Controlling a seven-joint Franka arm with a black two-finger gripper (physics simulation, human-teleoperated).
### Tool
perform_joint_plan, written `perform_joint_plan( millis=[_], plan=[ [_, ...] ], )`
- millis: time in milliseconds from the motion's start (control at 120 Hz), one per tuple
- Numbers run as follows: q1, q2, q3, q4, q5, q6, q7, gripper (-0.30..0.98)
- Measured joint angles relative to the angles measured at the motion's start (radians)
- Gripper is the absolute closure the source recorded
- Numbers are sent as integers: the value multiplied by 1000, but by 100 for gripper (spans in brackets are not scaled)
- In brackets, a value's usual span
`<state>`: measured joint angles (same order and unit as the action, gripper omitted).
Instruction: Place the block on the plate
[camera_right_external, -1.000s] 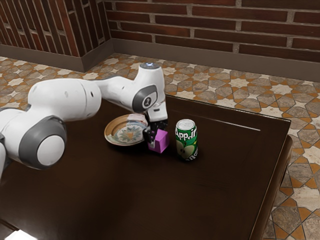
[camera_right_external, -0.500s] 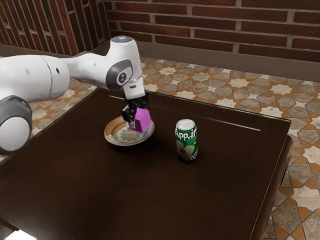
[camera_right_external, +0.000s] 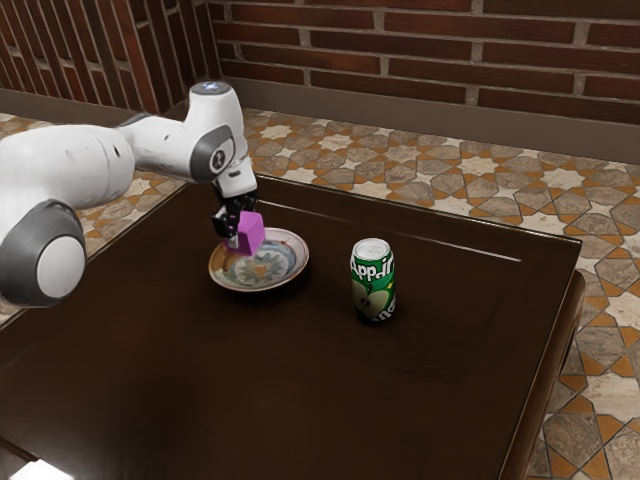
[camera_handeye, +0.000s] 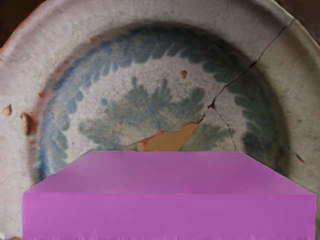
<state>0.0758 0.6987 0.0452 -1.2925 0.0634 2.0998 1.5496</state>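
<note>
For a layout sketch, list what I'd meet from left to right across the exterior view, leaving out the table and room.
Robot arm's rounded joint → cracked, patterned plate → green apple-drink can.

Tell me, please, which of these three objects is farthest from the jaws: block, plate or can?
The green can, standing upright apart from the others. The purple block is held in the jaws, and the plate lies below it.

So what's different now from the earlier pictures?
The block has moved from between the plate and the can toward the exterior view's left, and now hangs over the plate, with my arm swung the same way. Nothing was let go: my gripper is still shut on it. Plate and can stayed put.
</note>
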Motion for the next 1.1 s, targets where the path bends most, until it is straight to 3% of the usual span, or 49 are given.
perform_joint_plan(
  millis=[200,450,550,775,1000,1100],
  plan=[
    [-1,83,7,54,-10,53,5,29],
    [-3,68,5,51,-16,70,8,10],
    [-6,-11,-10,-13,-22,59,7,6],
    [-69,-178,-18,-146,-127,-87,-45,2],
    [-167,-466,-7,-216,-137,-335,-182,1],
    [-199,-552,-7,-218,-100,-396,-231,0]
  ],
)
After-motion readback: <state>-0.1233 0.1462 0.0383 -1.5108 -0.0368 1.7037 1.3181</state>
